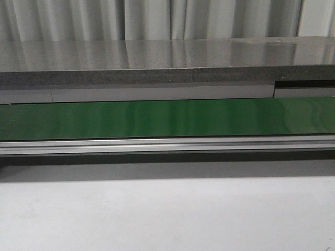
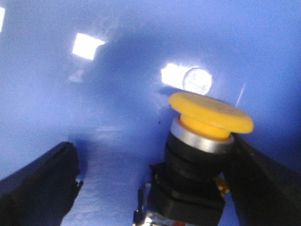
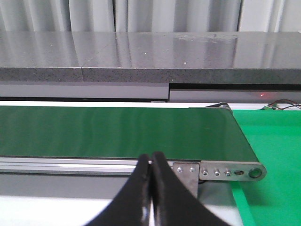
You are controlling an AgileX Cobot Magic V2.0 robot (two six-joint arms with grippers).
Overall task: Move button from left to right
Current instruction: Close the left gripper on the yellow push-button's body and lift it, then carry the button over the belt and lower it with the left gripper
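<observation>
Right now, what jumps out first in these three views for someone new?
The button, with its yellow head on a black body, fills the left wrist view against a blue surface, between the open fingers of the left gripper and close against one of them. The long green belt runs across the front view with nothing on it. In the right wrist view, the right gripper is shut and empty, in front of the belt's end.

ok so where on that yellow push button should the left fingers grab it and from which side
Grip the button on its dark boxy body, below the yellow head, fingers closing from either side. The wide head overhangs and would slip; the flat body sides likely hold better. It lies on its side between the open left fingers.
</observation>
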